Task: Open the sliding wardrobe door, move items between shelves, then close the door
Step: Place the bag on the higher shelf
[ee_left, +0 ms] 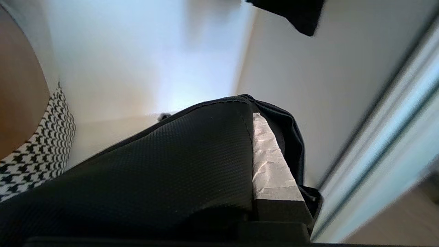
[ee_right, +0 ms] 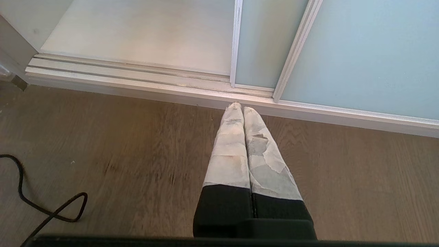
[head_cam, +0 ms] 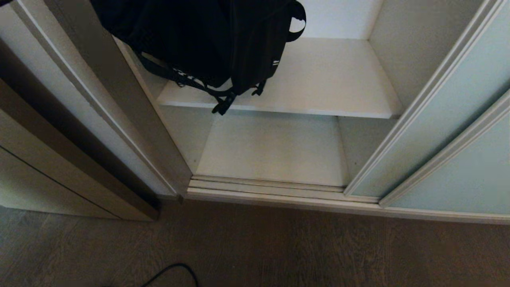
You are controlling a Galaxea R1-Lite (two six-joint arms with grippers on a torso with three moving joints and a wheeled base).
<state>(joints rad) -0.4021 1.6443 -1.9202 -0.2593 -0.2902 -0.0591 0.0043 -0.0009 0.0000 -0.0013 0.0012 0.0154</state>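
Door [head_cam: 438,131] is slid aside so the left gripper [ee_left: 271,164] – clamped on the black bag [head_cam: 207,44] – can carry it over the shelf [head_cam: 318,79] (right gripper [ee_right: 242,107] hangs pinched empty above the floor [ee_right: 137,154]).

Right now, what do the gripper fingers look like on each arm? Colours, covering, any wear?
Right gripper: two long, tapering fingers, black at the base, wrapped toward the tips in whitish, wrinkled tape that is scuffed and torn in patches. Left gripper: only one finger shows beside the black bag, with the same crinkled whitish wrap over a black base. No cables or markings are visible on either, and neither arm is in view.
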